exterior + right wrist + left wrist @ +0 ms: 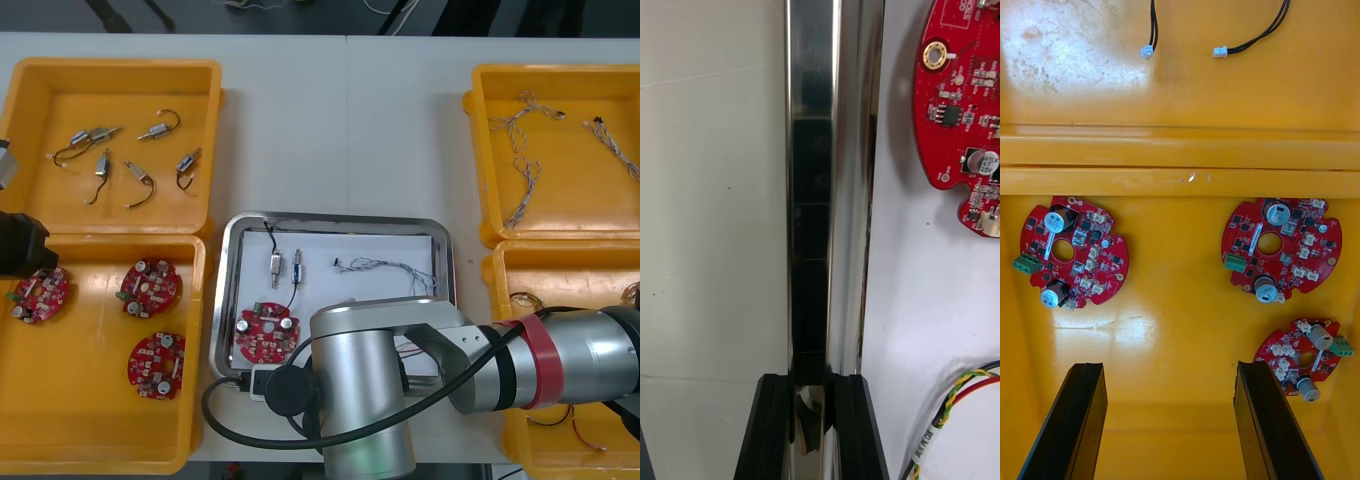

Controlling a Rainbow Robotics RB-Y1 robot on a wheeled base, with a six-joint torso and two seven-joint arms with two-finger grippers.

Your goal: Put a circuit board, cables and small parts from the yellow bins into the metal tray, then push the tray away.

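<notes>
The metal tray [445, 240] lies mid-table, white inside. It holds a red circuit board [266, 333], two small metal parts [276, 265], a black cable [270, 235] and a twisted blue and white cable [395, 267]. My right arm [420, 380] covers the tray's near edge. In the right wrist view my right gripper [814, 379] is shut on the tray's shiny rim [814, 187], one finger on each side. Inside the rim lie the board [966, 112] and a red and yellow cable [959, 397]. My left gripper [1169, 367] hangs open over the near left bin [90, 400].
Three circuit boards [151, 284] lie in the near left bin. The far left bin [120, 90] holds several small metal parts [160, 128]. Twisted cables [520, 150] lie in the far right bin [480, 150]. My arm hides much of the near right bin [560, 265].
</notes>
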